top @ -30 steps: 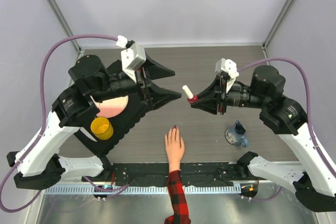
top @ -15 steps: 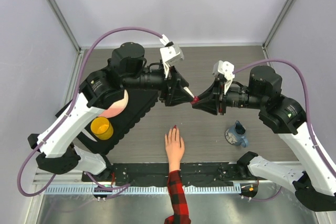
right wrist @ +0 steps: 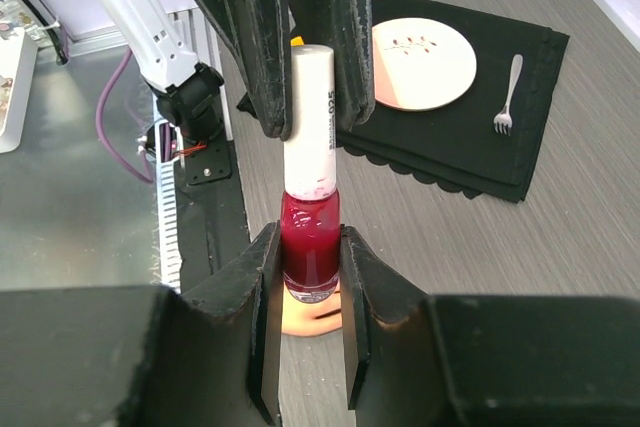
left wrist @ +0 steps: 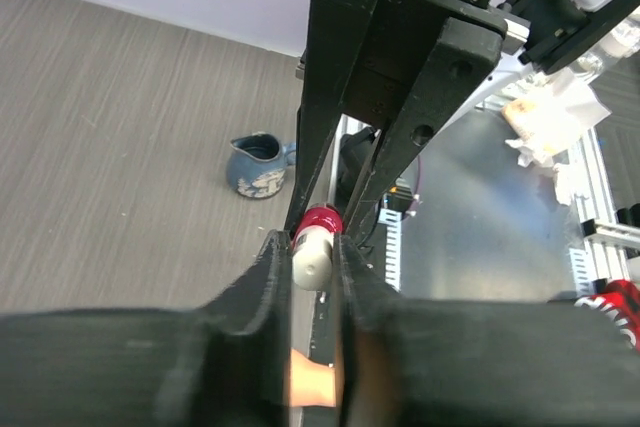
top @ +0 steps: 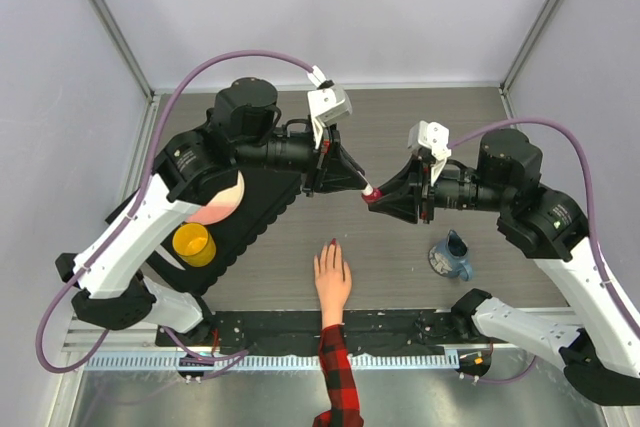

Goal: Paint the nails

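Two claws meet at the centre of the top view, above the grey table [top: 420, 127], with one small polish bottle [right wrist: 309, 237] between them. The right claw [top: 378, 197] is clamped narrow on the bottle's glass body, a finger pressed to each side, and the glass shows dark red polish inside. The left claw [top: 358, 185] is closed on the bottle's white cap [right wrist: 310, 97]. Its two dark fingers touch the cap on both sides in both wrist views.

Below the bottle, at lower centre of the top view, the pale hand [top: 332, 279] lies flat on the table, its plaid sleeve [top: 336, 377] running toward the bottom edge. The nails [top: 331, 244] sit at the fingertips, which point up the frame. The middle one looks red, and the others are too small to judge.

A blue jug [top: 450, 257] stands at centre right, well apart from the hand. Its mouth is dark, and I cannot tell what it holds. At left, a yellow cup [top: 193, 244] stands on a black mat [top: 262, 209], its contents unclear. Beside the cup, a pale plate [right wrist: 422, 62] rests on the same mat, partly hidden by the left arm. A fork [right wrist: 510, 95] lies on the mat near the plate.
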{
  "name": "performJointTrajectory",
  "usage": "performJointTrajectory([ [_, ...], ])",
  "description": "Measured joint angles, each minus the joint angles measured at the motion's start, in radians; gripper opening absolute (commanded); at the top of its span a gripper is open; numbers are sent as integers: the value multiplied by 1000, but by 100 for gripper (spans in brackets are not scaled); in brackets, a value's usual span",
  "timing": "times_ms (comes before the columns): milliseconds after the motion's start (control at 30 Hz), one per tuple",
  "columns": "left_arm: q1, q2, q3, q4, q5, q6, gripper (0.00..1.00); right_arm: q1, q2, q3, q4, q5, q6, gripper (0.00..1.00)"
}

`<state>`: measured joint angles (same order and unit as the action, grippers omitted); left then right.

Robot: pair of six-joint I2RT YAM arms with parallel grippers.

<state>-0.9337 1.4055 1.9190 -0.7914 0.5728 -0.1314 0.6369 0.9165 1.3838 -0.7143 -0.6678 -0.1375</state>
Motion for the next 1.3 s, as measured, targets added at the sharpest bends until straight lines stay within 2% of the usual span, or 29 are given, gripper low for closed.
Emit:
performJointTrajectory([
  [67,0,3,3,0,9,-1,0,0,-1,0,-2,2,-2,6],
  [100,0,3,4,0,9,-2,0,0,-2,0,-2,3,-3,12],
  [133,0,3,4,0,8,-2,0,0,-2,0,-1,5,-3,29],
  [200,0,3,4,2,5,0,0,0,-3,0,1,16,0,44],
  [233,0,3,4,3,-6,1,0,2,-5,-1,4,33,6,56],
  [267,0,2,4,4,-24,5,0,1,-10,-6,11,66,19,61],
  [300,-1,2,3,4,-39,9,0,1,-17,-14,20,109,35,81],
  [333,-2,2,3,3,-63,13,0,1,-28,-27,29,159,50,87],
  [433,-3,3,3,-8,-167,36,0,1,-78,-90,57,317,102,95],
  [567,4,14,-26,-8,-349,67,0,0,-206,-206,65,545,198,96],
  [667,29,45,-82,22,-444,71,0,0,-290,-265,52,657,262,96],
  [900,91,243,-265,231,-625,73,0,0,-490,-347,-14,777,425,96],
  [1167,181,634,-244,370,-640,34,0,0,-599,-361,-115,843,537,98],
  [1300,208,695,-230,463,-659,45,0,0,-640,-361,-164,878,566,98],
])
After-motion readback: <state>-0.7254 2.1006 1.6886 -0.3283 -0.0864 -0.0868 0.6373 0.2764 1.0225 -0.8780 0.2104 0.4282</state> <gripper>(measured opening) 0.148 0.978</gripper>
